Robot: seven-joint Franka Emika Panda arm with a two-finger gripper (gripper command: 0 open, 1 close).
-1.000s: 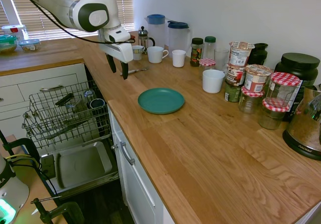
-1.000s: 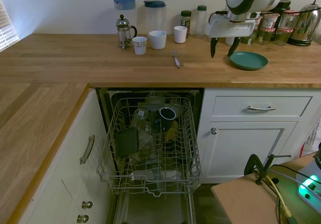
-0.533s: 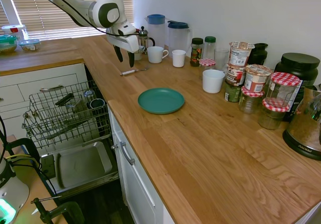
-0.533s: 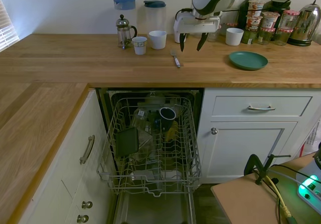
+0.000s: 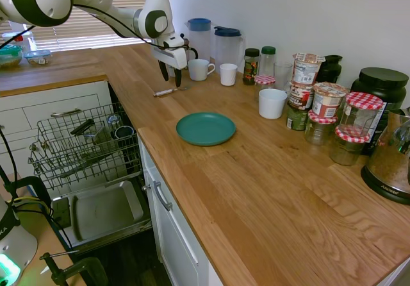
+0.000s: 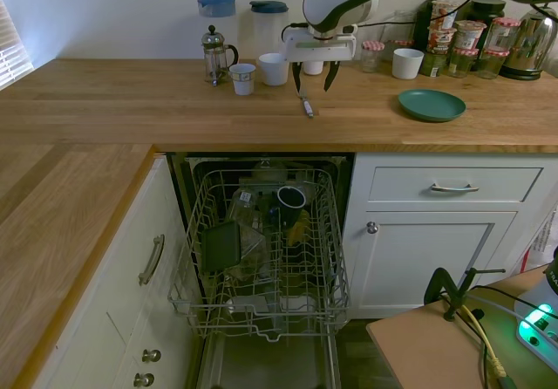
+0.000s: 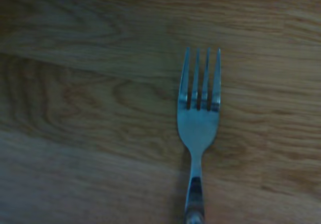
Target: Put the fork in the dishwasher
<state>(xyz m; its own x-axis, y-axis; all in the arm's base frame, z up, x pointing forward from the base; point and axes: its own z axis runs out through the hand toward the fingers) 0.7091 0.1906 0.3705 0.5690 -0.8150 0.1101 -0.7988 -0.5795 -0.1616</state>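
Observation:
The small silver fork (image 5: 168,92) (image 6: 305,104) lies flat on the wooden counter, in front of the white mugs. My gripper (image 5: 170,76) (image 6: 313,80) hangs open high above it, fingers pointing down and empty. In the wrist view the fork (image 7: 198,128) fills the middle, tines and neck sharp against the wood. The dishwasher stands open below the counter edge, its grey wire rack (image 5: 86,148) (image 6: 266,249) pulled out and its door (image 5: 106,210) dropped down.
A French press (image 6: 215,55), a small cup (image 6: 242,78) and white mugs (image 6: 274,68) stand behind the fork. A teal plate (image 5: 205,128) lies to one side, with jars (image 5: 328,100) and jugs (image 5: 227,45) along the wall. The rack holds a mug and several dishes.
My arm has swept along the counter from beside the teal plate to a spot over the fork. The gripper stayed open. The fork has not moved.

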